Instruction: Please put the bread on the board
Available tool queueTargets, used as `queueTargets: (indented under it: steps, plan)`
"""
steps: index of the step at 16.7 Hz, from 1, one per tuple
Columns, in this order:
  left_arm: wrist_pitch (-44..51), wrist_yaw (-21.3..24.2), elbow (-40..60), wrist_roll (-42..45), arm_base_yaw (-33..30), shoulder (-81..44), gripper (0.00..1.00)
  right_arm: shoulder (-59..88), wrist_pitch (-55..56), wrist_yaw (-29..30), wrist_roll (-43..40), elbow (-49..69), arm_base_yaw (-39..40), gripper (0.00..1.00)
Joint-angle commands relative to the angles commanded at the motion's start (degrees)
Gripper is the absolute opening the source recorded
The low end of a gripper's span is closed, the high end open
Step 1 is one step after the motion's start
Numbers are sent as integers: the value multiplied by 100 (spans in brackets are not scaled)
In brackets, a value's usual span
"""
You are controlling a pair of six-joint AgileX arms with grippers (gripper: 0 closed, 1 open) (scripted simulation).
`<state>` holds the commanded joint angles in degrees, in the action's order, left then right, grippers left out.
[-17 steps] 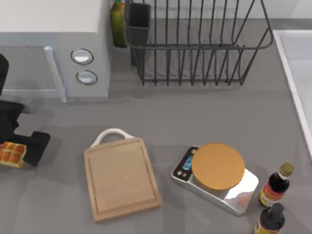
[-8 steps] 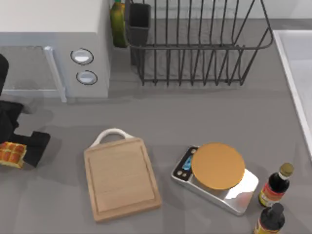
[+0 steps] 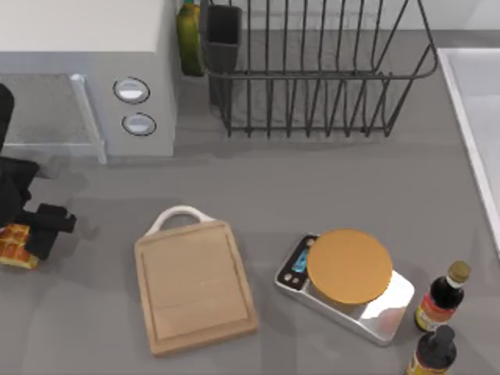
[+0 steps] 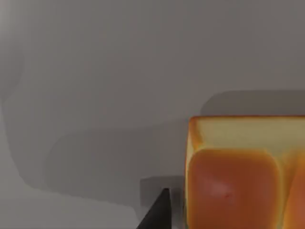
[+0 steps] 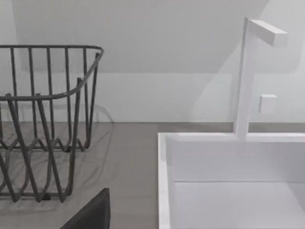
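Grey desk [image 3: 312, 195] carried everything, and the one change on it was at nine o'clock. Over the last second the left pincer [image 3: 31, 234] had drawn in toward the left edge; its dark finger, out past the loaf's right side a second before, now sat nearer the loaf. The loaf itself had barely shifted, and lay on the desk at the far left edge, well apart from the board [image 3: 195, 287] at six o'clock, which was bare. I judged that the grasp was being set up and that nothing had been lifted. In the left wrist view one black fingertip [image 4: 159, 210] stood just beside the bread's glossy side with a thin gap between them; whether the left pincer was spread or pressed together I could not tell. The right arm was parked by the white sink [image 5: 228, 181].

Writing was scarce: the two dark bottles [image 3: 441, 301] at four o'clock bore red and yellow labels too small to read, and the scale's blue display [image 3: 299, 264] showed nothing legible.
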<state>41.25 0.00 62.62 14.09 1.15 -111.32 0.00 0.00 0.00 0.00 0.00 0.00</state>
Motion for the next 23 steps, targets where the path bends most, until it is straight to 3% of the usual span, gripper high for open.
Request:
queueTargets:
  steps: [6, 13, 18, 23]
  plan:
    - [0, 0, 0, 0, 0, 0, 0, 0, 0, 0, 0, 0, 0, 100]
    - [877, -47, -10, -49, 83, 782, 0, 0, 0, 0, 0, 0, 0, 100]
    - [1746, -43, 710, -67, 57, 1334, 0, 0, 0, 0, 0, 0, 0, 100]
    - [2378, 5, 1372, -38, 0, 1056, 0, 0, 0, 0, 0, 0, 0, 100]
